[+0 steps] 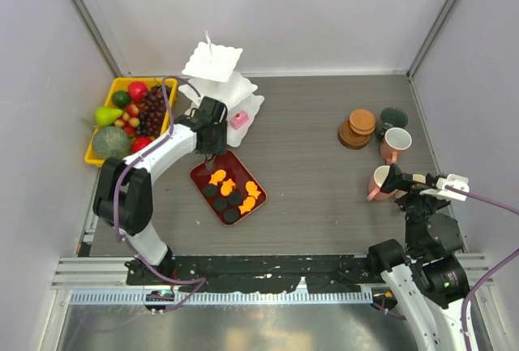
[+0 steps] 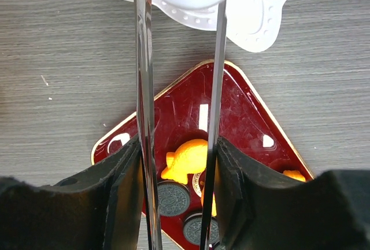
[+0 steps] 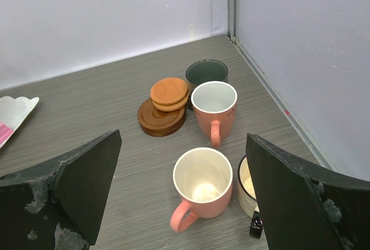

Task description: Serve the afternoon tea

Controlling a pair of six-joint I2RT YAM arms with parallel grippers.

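Note:
My left gripper [image 1: 212, 128] is half open around the metal tongs [image 2: 144, 88] and holds them above the far corner of a dark red tray [image 1: 258, 174]. The tongs' arms stand apart with nothing between them. The tray [image 2: 243, 111] holds orange pastries [image 2: 188, 157] and black round pastries [image 2: 171, 198]. The white three-tier stand [image 1: 217, 75] is just beyond, with a pink pastry [image 1: 238, 120] on its bottom tier. My right gripper [image 3: 182, 143] is open over a pink mug [image 3: 203, 189]. Behind it stand a second pink mug [image 3: 214, 108], a green mug [image 3: 206, 71] and stacked brown coasters [image 3: 165, 103]. A beige mug [image 3: 247, 186] is half hidden by my right finger.
A yellow tray of fruit [image 1: 127, 116] sits at the far left beside the stand. Walls close in the table at the back and on both sides; the mugs [image 1: 396, 142] stand near the right wall.

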